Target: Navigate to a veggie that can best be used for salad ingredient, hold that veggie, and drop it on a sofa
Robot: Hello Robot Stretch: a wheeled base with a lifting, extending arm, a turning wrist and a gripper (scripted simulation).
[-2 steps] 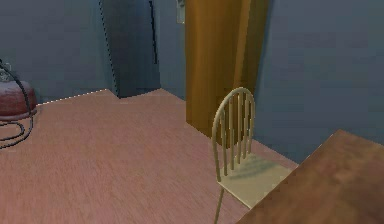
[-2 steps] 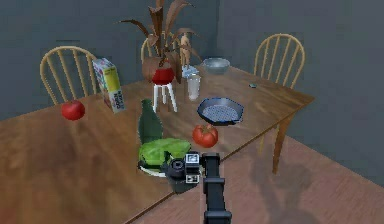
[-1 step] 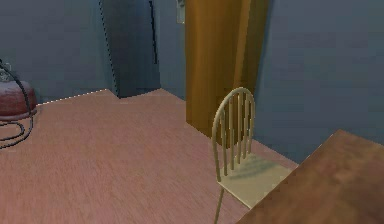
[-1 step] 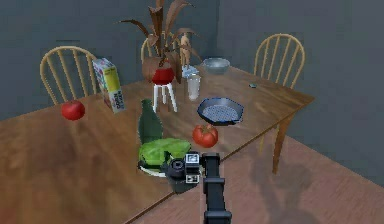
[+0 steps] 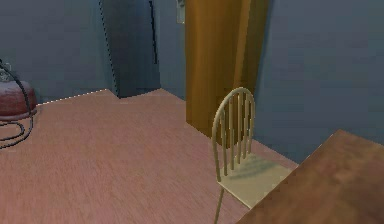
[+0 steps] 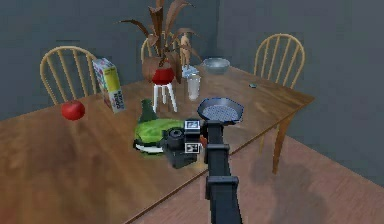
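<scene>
In the arm side view a green leafy veggie (image 6: 150, 130) with a pale underside lies on the wooden table (image 6: 60, 170), near its front edge. A red round veggie (image 6: 72, 110) rests farther left on the same table. The dark arm (image 6: 222, 190) rises from the bottom edge. Its gripper (image 6: 172, 147) sits right beside the green veggie, with the two white marked squares (image 6: 192, 138) just to the right. Because the green veggie lies on the table at the gripper's far end, I cannot tell whether it holds anything.
The table also carries a box (image 6: 108, 83), a plant in a red pot on a white stand (image 6: 160, 75), a glass (image 6: 192, 82), a bowl (image 6: 216, 66) and a dark pan (image 6: 220, 110). Wooden chairs (image 6: 278, 55) (image 5: 236, 140) surround it. The forward view shows a wooden door (image 5: 215, 55) and open floor (image 5: 110, 160).
</scene>
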